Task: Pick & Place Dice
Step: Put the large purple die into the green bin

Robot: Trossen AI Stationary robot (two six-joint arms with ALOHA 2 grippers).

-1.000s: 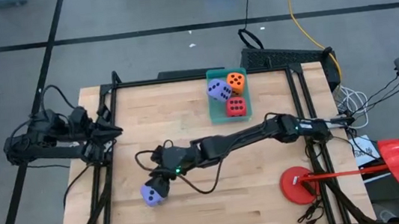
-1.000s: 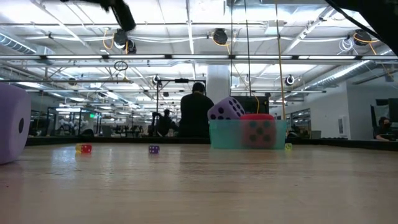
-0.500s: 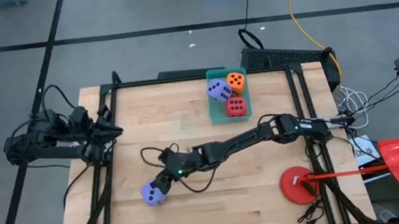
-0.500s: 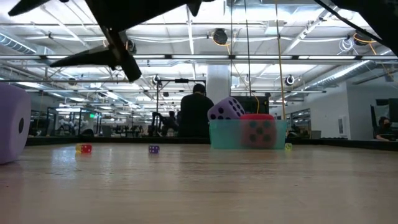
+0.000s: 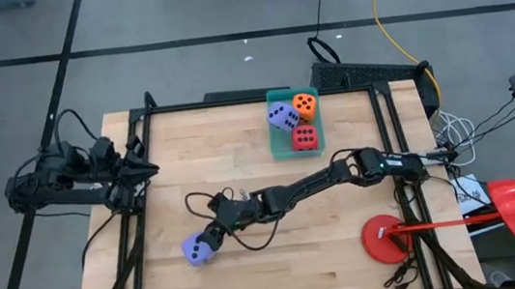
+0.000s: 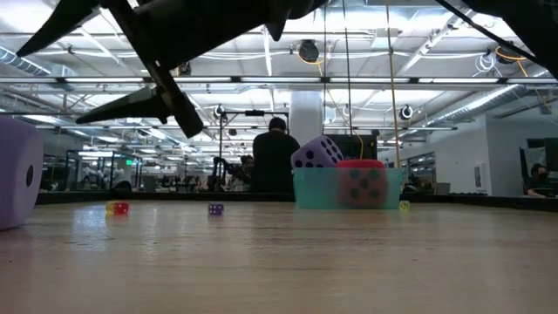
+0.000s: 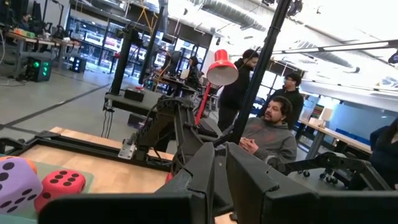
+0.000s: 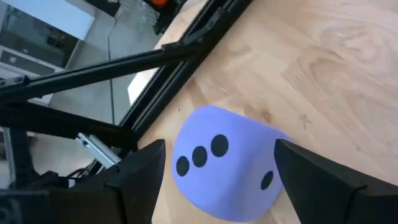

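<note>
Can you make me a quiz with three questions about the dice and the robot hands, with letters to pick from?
1. Where is the lone purple die?
A. On the bare wooden table, near its front left
B. Inside the teal tray
C. On the red lamp

2. How many dice sit in the teal tray?
A. One
B. Three
C. Five

3. What is the right hand doing?
A. Squeezing the red die
B. Open, with a finger on each side of the purple die
C. Parked off the table

Answers:
1. A: the high view shows it alone on the wood, far from the tray.
2. B: a purple die, an orange die and a red die lie there.
3. B: the right wrist view shows the fingers spread wide beside the die. The left hand waits shut at the table's left edge.
</note>
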